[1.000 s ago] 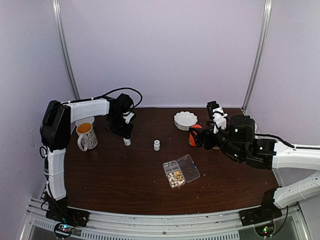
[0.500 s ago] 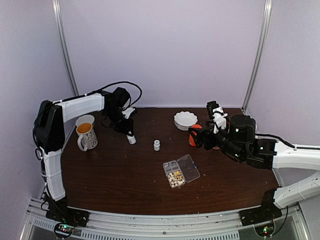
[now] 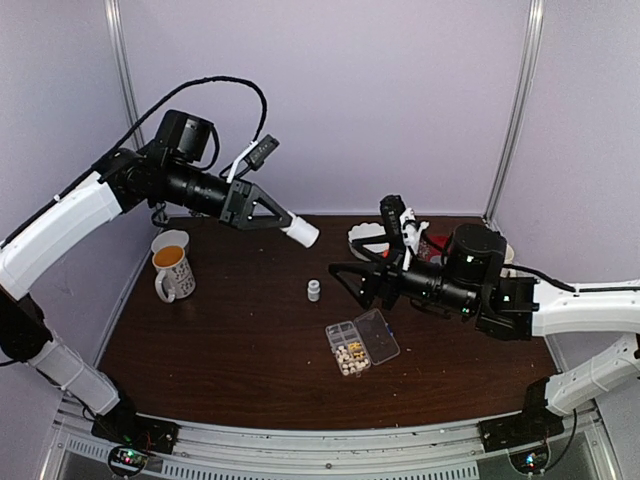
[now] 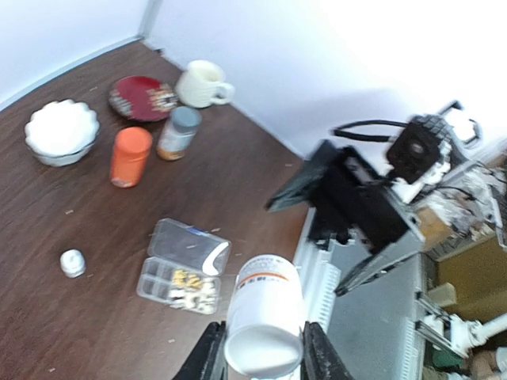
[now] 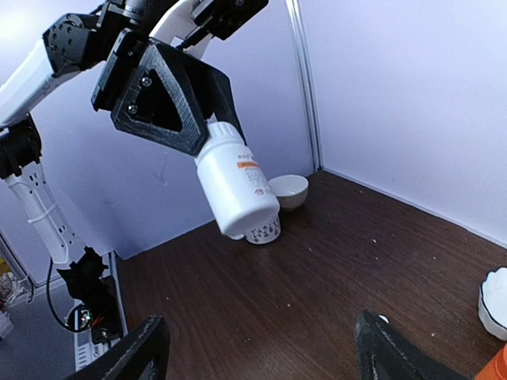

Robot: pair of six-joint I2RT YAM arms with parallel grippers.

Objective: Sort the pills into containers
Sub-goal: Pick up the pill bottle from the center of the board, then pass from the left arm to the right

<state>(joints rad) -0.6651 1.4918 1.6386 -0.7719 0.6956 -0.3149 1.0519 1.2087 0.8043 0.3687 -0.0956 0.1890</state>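
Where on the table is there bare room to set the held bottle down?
Bare wood lies between the mug and the small white bottle, and along the near edge in front of the pill box. The far right corner is crowded: bowl, orange bottle, grey-capped bottle, red plate.

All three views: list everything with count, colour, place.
Organizer box: one, clear, open, centre.
Pills: several, cream and yellowish, inside it.
Held bottle: one, white, aloft.
Small bottle: one, white, near centre.
Scalloped bowl: one, white, back.
Orange bottle: one, orange, beside that bowl.
Amber bottle: one, grey-capped, beside it.
Plain bowl: one, white, left.
Patterned mug: one, white, left.
Cream mug: one, cream, back right.
Plate: one, red, back right.
Left end effector: one, black, gripping held bottle.
Right end effector: one, black, open.
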